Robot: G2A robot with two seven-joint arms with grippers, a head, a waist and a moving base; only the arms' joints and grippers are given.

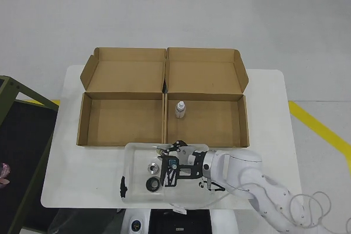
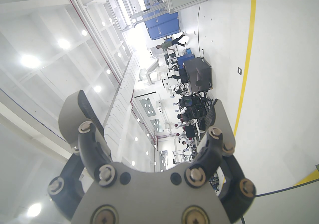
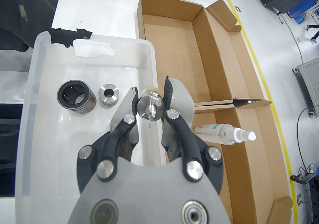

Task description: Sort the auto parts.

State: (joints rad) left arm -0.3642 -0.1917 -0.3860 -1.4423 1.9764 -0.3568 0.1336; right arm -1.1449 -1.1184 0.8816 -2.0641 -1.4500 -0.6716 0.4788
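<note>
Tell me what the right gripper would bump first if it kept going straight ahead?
Most likely the clear plastic bin, near its far corner. The right gripper holds a shiny faceted metal part and points along the bin's wall beside the brown cardboard box. Floor or end wall is hard to judge.

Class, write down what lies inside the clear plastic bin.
A large bearing and a small metal ring lie on the clear bin floor. The right gripper holds a third metal part near its box-side wall; the floor under the gripper is covered.
</note>
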